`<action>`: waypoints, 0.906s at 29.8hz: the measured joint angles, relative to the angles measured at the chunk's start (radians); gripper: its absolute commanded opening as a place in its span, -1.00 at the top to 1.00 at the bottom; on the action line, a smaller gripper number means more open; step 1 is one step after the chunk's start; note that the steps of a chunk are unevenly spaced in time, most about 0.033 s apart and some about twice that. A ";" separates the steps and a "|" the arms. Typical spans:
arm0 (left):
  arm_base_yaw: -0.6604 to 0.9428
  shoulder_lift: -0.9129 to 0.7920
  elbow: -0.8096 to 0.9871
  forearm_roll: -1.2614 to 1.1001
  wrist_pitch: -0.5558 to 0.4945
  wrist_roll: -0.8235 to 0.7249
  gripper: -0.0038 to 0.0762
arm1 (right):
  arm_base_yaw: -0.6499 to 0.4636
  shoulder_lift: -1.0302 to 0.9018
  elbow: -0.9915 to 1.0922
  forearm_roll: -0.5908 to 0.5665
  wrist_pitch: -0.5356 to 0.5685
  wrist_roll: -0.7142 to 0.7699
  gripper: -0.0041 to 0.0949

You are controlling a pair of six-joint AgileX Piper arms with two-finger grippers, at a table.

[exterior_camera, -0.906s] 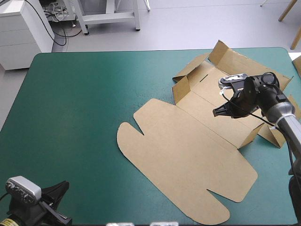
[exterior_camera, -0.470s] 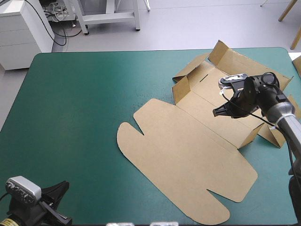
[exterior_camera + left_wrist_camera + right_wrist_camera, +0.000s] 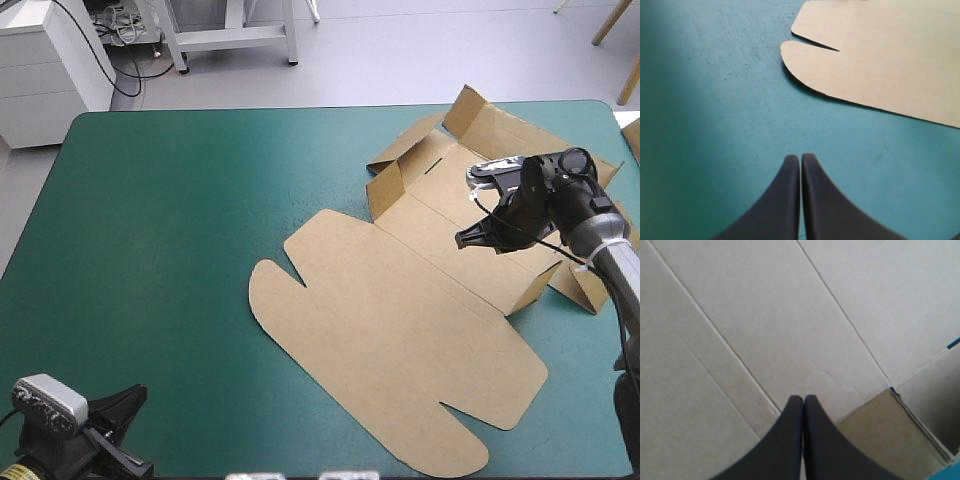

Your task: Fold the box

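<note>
the brown box (image 3: 400,330) lay on the right half of the teal-green worktop (image 3: 160,250), a cut sheet of board only partly raised. its large lid panel (image 3: 380,350) sat flat and reached toward the near edge. a rounded tab (image 3: 272,290) at one end of it pointed to the worktop's middle, and a second rounded tab (image 3: 455,450) lay close to the near edge. toward the far right corner the tray part had some walls up. a short wall (image 3: 384,190) stood on the side facing the worktop's middle, a far flap (image 3: 478,112) leaned up by the far edge, and a low wall (image 3: 535,290) rose on the near right side.

the right end effector (image 3: 799,398) hung over the tray's floor. its black fingers (image 3: 785,440) were pressed together into one pointed arch, with nothing between them. in the right wrist view the tip lay over a crease in the board, and a darker piece of board (image 3: 880,440) sat just beside it. i could not tell whether the tip touched the board.

the left end effector (image 3: 800,157) was at the near left corner, over bare cover and well apart from the box. it too was closed tight and empty. in the left wrist view the rounded tab and the slit beside it lay ahead of the tip.
</note>
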 measured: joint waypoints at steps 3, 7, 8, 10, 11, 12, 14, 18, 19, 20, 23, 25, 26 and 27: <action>0.000 0.000 0.000 0.000 0.000 0.000 0.92 | 0.000 0.000 -0.029 -0.005 0.041 0.000 0.96; 0.000 0.000 0.000 0.000 0.000 0.000 0.92 | 0.000 -0.020 -0.044 -0.011 0.052 0.005 0.96; 0.000 0.000 0.000 0.000 0.000 0.000 0.92 | 0.000 -0.030 -0.044 -0.011 0.054 0.009 0.96; 0.000 0.000 0.000 0.000 0.000 0.000 0.92 | 0.000 -0.062 -0.045 -0.023 0.058 0.028 0.96; 0.000 0.000 0.000 0.000 0.000 0.000 0.92 | 0.000 -0.083 -0.046 -0.030 0.059 0.038 0.96; 0.000 0.000 0.000 0.000 0.000 0.000 0.92 | 0.000 -0.105 -0.047 -0.038 0.060 0.045 0.96; 0.000 0.000 0.000 0.000 0.000 0.000 0.92 | 0.000 -0.157 -0.048 -0.047 0.063 0.059 0.96; 0.000 0.000 0.000 0.000 0.000 0.000 0.92 | 0.000 -0.259 -0.048 -0.082 0.068 0.109 0.96; 0.000 0.000 0.000 0.000 0.000 0.000 0.92 | 0.000 -0.279 -0.048 -0.091 0.070 0.121 0.96; 0.000 0.000 0.000 0.000 0.000 0.000 0.92 | -0.002 -0.302 -0.048 -0.097 0.073 0.132 0.96; 0.000 0.000 0.000 0.000 0.000 0.000 0.92 | -0.024 -0.360 -0.048 -0.095 0.080 0.155 0.96; 0.000 0.000 0.000 0.000 0.000 0.000 0.92 | -0.054 -0.392 -0.048 -0.083 0.082 0.161 0.96; 0.000 0.000 0.000 0.000 0.000 0.000 0.92 | -0.069 -0.405 -0.043 -0.076 0.082 0.163 0.96; 0.000 0.000 0.000 0.000 0.000 0.000 0.92 | -0.088 -0.423 -0.033 -0.062 0.082 0.163 0.96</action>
